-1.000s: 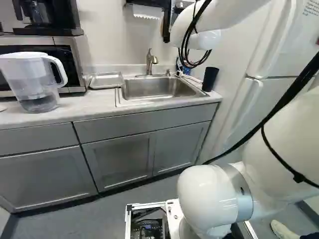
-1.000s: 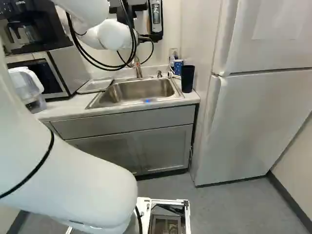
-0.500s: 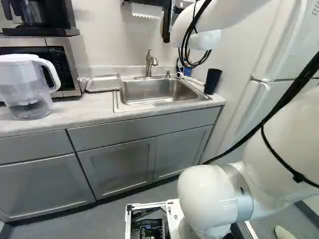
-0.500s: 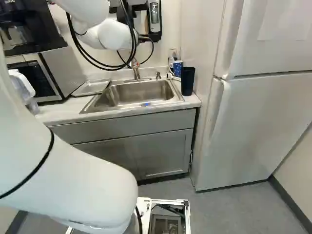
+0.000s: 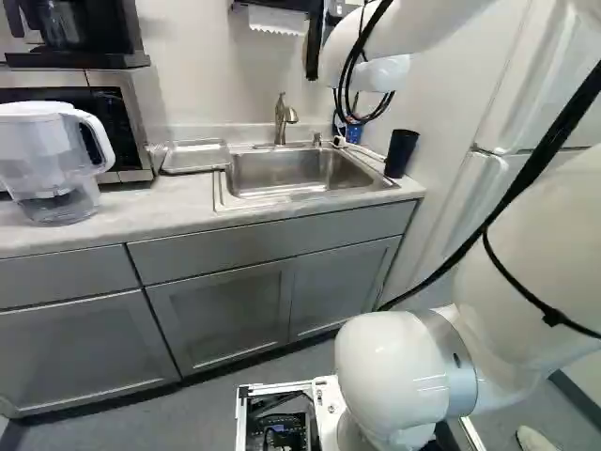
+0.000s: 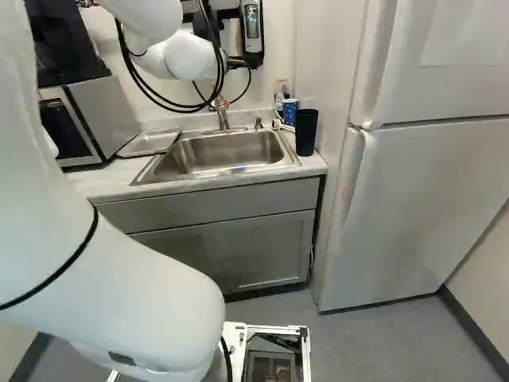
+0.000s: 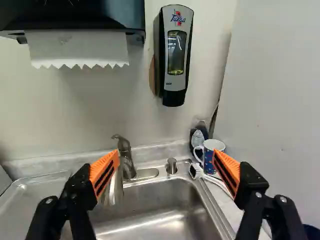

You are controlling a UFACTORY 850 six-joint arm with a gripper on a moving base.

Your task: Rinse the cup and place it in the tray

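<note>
1. Colourful print marks the front of the soap dispenser (image 7: 174, 55), whose window shows liquid.
2. The pitcher (image 5: 42, 150) holds some clear liquid.
3. The dark cup (image 6: 306, 131) stands upright on the counter (image 5: 178, 209), right beside the sink (image 6: 227, 153); the patterned mug (image 7: 215, 159) is behind it.
4. The tray (image 5: 196, 156) lies across the sink from them.
5. The tool (image 7: 167, 168) is wide open, gripping nothing.

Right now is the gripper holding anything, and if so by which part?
Nothing is held: the gripper is open, its orange pads well apart with nothing gripped between them. The patterned mug stands beside the sink.
</note>
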